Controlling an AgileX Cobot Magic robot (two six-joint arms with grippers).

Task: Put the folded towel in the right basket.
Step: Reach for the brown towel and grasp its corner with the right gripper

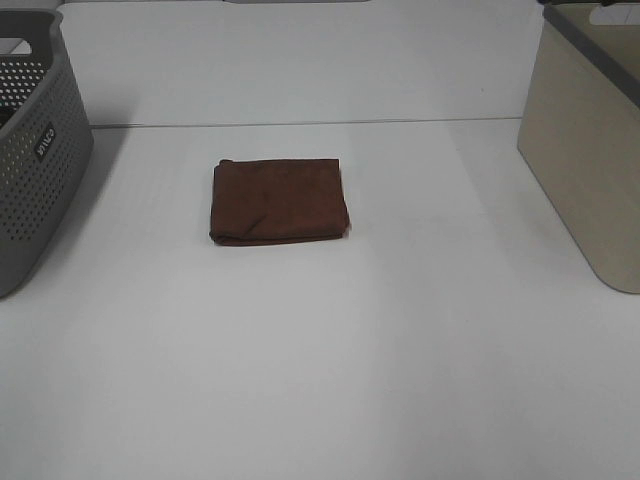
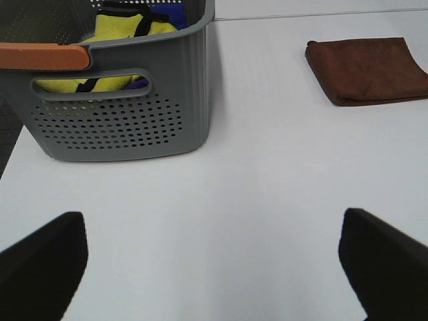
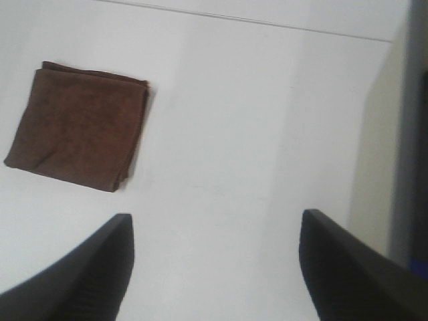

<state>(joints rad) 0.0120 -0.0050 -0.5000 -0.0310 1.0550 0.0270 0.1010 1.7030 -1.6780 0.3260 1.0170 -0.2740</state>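
Observation:
A folded brown towel (image 1: 280, 200) lies flat on the white table, a little left of the middle. It also shows in the left wrist view (image 2: 368, 70) and in the right wrist view (image 3: 77, 124). The beige right basket (image 1: 590, 150) stands at the table's right edge; its wall shows in the right wrist view (image 3: 374, 154). Neither arm shows in the exterior high view. My left gripper (image 2: 214, 267) is open and empty, well short of the towel. My right gripper (image 3: 214, 267) is open and empty, between towel and basket.
A grey perforated basket (image 1: 35, 150) stands at the table's left edge, close in the left wrist view (image 2: 127, 100), with yellow and blue cloths (image 2: 127, 30) inside. The white table (image 1: 320, 370) is bare in front of the towel.

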